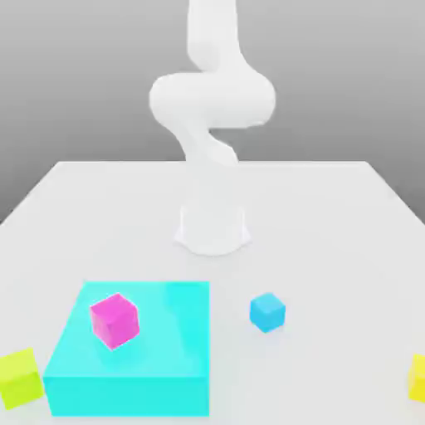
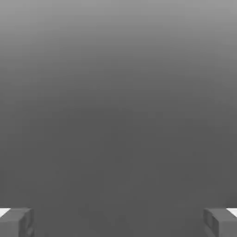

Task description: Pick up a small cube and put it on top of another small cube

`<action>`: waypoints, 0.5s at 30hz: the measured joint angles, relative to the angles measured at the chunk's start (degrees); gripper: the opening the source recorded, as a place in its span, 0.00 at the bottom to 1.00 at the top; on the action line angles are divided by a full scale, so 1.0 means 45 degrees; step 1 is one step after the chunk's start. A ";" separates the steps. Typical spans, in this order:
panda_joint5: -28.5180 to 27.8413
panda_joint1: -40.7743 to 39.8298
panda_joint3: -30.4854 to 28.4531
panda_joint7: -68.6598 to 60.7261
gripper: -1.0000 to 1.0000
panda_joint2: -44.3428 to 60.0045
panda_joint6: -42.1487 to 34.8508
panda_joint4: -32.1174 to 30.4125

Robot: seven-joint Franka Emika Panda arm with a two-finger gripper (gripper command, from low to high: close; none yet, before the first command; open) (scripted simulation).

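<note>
White table (image 1: 332, 216) holds yellow cube (image 1: 417, 378) at exterior view's right edge.

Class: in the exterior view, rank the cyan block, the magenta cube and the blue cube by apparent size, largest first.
1. cyan block
2. magenta cube
3. blue cube, slightly smaller-looking than the magenta one, but the gap is narrow.

Smooth matt yellow cube (image 1: 417, 378), blue cube (image 1: 267, 312), white table (image 1: 332, 216).
</note>
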 joint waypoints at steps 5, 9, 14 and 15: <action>-0.0188 0.0776 0.0462 -0.1072 0.50 0.2382 0.0668 0.0098; -0.0354 0.1341 0.0869 -0.1889 0.50 0.4226 0.1186 0.0173; -0.0630 0.1999 0.1437 -0.2859 0.50 0.6531 0.1831 0.0268; -0.0699 0.2121 0.1557 -0.3043 0.50 0.6994 0.1960 0.0287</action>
